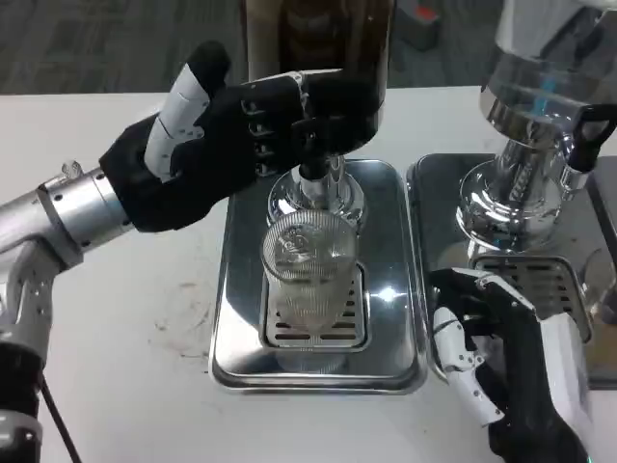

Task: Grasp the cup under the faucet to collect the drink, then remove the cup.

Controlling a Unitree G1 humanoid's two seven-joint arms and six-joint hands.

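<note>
Our left hand (pixel 227 135) reaches over the tray, its fingers open beside the black faucet handle (pixel 323 116) of the dispenser (pixel 318 39). Our right hand (pixel 492 357) rests low at the tray's right edge, fingers loosely apart and holding nothing, as far as we can tell. The clear ribbed cup (pixel 308 275) stands upright on the grate of the steel drip tray (pixel 236 289), directly under the faucet. A second dispenser (pixel 540 116) stands to the right on the white desk (pixel 116 328).
</note>
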